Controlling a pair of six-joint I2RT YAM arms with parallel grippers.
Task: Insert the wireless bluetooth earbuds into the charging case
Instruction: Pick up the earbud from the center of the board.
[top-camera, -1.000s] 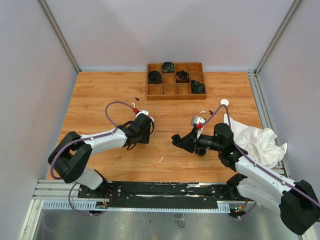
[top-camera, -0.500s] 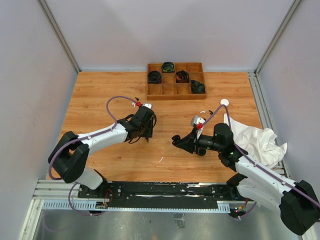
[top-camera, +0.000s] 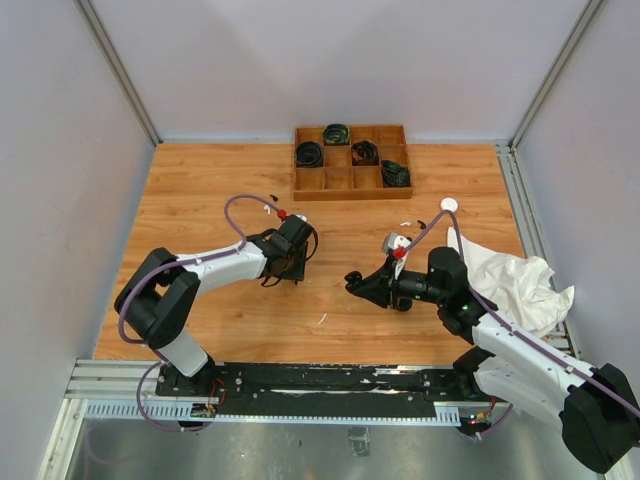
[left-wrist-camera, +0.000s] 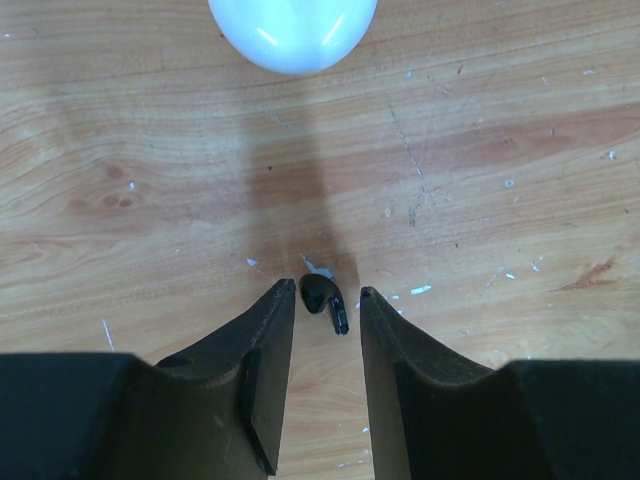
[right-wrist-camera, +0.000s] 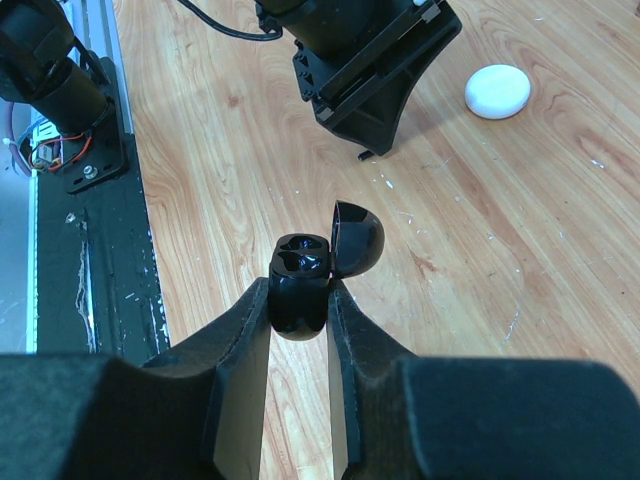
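Observation:
A black earbud (left-wrist-camera: 322, 300) lies on the wood between the fingertips of my left gripper (left-wrist-camera: 326, 292). The jaws stand narrowly open around it, with a sliver of wood showing on the right side. In the top view my left gripper (top-camera: 285, 272) points down at the table left of centre. My right gripper (right-wrist-camera: 300, 300) is shut on the black charging case (right-wrist-camera: 300, 280), whose lid (right-wrist-camera: 357, 240) is flipped open and whose two wells are empty. It holds the case (top-camera: 352, 279) well above the table, facing the left gripper (right-wrist-camera: 365, 150).
A white round case (left-wrist-camera: 293, 30) sits just ahead of the left fingers, also in the right wrist view (right-wrist-camera: 497, 91). A wooden tray (top-camera: 350, 193) of coiled cables stands at the back. A white cloth (top-camera: 510, 280) lies at the right. The rail (right-wrist-camera: 70, 150) runs along the near edge.
My left arm's elbow has swung in and its wrist has shifted slightly back and right over the same spot. The right arm and the case have not moved.

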